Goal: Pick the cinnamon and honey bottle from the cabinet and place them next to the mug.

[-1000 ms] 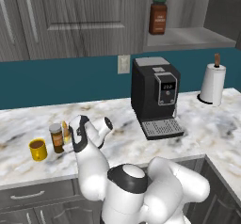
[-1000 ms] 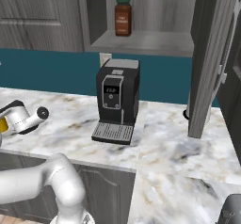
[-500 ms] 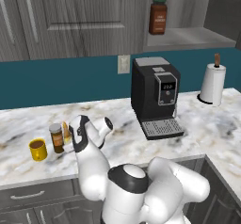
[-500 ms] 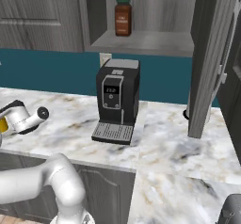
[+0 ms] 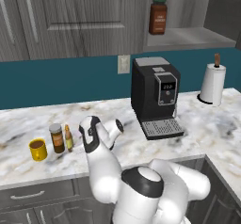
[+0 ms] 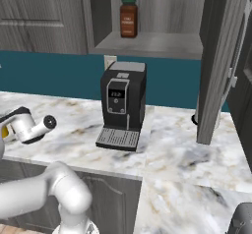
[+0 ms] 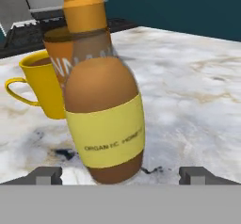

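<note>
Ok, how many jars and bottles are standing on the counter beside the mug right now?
2: the cinnamon right beside the mug, and the honey bottle just past it. A third jar sits on the cabinet shelf.

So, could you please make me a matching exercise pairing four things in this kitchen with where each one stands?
Things:
1. mug
2. honey bottle
3. red-brown jar
4. paper towel roll

Places:
A. on the open cabinet shelf, above the coffee machine
B. at the far right of the counter, by the wall
C. on the counter just right of the cinnamon, with the open gripper facing it
D. leftmost in the row of three on the counter

Pairs: 1-D, 2-C, 3-A, 4-B
</note>
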Available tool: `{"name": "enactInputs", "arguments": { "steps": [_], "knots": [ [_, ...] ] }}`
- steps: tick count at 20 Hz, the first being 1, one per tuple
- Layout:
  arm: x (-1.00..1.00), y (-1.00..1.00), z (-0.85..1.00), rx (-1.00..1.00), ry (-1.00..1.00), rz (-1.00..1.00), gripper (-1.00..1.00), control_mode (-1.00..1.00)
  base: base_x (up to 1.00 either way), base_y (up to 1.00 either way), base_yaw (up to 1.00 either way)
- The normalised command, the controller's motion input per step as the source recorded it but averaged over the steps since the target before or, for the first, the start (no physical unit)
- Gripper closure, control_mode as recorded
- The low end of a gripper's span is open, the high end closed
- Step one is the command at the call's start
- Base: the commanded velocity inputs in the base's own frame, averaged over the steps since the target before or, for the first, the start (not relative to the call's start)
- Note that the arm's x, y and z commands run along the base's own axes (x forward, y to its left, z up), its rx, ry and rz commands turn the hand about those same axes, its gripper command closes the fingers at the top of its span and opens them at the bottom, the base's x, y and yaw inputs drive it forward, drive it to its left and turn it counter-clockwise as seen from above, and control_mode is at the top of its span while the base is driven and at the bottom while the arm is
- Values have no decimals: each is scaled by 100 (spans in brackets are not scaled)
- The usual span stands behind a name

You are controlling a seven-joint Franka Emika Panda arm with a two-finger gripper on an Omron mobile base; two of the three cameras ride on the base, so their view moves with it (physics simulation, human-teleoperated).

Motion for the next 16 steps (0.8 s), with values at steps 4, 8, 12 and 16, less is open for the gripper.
{"name": "enactInputs", "arguments": {
  "steps": [4, 8, 12, 16],
  "knots": [
    [-16, -26, 23, 0, -3, -3, -100, -100, 0, 0, 0],
    [-16, -17, 38, 0, -1, -3, -100, -100, 0, 0, 0],
    [-33, -33, 91, 0, -1, -4, -100, -100, 0, 0, 0],
    [-13, -31, 100, 0, 0, -4, -100, -100, 0, 0, 0]
  ]
}}
